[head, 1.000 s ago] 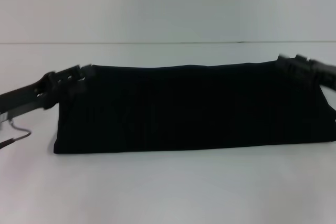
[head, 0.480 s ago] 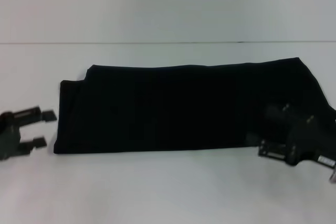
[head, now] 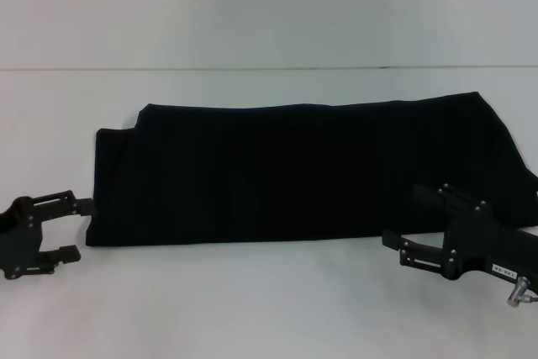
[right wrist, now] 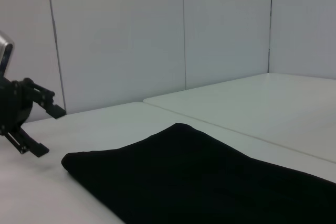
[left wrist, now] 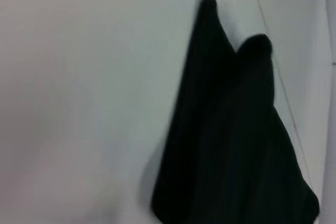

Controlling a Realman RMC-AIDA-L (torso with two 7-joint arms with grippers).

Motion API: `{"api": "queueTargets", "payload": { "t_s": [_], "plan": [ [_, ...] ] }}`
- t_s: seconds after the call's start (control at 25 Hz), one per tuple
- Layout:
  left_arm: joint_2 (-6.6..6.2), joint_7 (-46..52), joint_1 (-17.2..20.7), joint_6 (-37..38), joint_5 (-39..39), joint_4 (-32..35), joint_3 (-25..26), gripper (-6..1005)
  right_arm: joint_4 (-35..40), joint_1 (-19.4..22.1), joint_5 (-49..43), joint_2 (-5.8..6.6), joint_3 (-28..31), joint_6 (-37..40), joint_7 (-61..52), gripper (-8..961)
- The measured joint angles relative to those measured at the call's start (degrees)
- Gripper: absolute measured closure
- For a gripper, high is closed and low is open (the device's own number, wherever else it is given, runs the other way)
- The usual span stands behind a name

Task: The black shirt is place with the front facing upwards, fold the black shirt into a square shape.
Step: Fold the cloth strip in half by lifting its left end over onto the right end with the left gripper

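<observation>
You have the black shirt (head: 303,172) lying flat on the white table (head: 252,300) as a long band running from 9 to 3 o'clock across the middle of the head view; no lettering shows, only plain black cloth, so the printed front is probably folded inward. It is much wider than it is deep, so the fold to a square is not yet done; I judge the ends must next be brought toward the middle.

Your left gripper (head: 74,229) sits at about 8 o'clock, just beside the shirt's near left corner; its jaws stand wide apart and hold nothing, aimed at the cloth edge, which looks like a stance for taking that end. Your right gripper (head: 395,250) sits at about 4 o'clock, just off the near edge, its body overlapping the right end of the shirt; its jaws are likewise spread, gripping nothing.

What you cannot settle: the shirt's right end runs off the head view; black gripper over black cloth hides whether the right arm touches the fabric; the layers under the top surface are hidden. The left wrist view shows only the shirt's end with two rounded lobes, none of its own fingers; the right wrist view shows the left gripper farther off, beyond the cloth.
</observation>
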State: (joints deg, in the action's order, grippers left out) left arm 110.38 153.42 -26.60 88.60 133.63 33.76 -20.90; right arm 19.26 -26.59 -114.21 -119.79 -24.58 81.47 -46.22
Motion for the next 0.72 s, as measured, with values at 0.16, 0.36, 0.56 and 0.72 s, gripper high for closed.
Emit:
{"api": "queueTargets", "payload": {
  "t_s": [0.16,0.36,0.56,0.72],
  "plan": [
    [-0.02,0.12,-0.34,-3.85,0.06,-2.01,-0.03,134,-0.02,0.01,0.04,0.0,0.08,-0.01,0.02,15],
    [-0.02,0.18,-0.53,-6.26,0.09,-2.43,-0.32,134,-0.02,0.03,0.05,0.0,0.32,0.07,0.0,16],
    [0.19,-0.12,-0.91,-7.85,0.13,-3.73,-0.6,135,-0.02,0.05,0.05,0.0,0.32,0.11,-0.08,16],
    [0.22,-0.06,-1.35,-9.07,0.14,-4.3,-1.6,135,-0.06,0.04,0.05,-0.04,0.16,0.08,-0.22,16]
  ]
}}
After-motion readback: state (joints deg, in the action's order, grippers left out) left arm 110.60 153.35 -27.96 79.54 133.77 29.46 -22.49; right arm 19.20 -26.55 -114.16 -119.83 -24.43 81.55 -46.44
